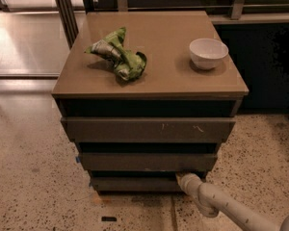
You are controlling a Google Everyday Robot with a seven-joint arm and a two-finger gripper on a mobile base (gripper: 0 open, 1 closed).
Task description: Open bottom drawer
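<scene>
Bottom drawer not yet pulled out; gripper at its top right edge, grip state cannot be told.

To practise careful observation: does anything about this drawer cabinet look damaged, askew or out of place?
The crumpled green bag lies like litter on top; pale scratches mark the top drawer front. The gripper sits at the right end of the bottom drawer.
</scene>
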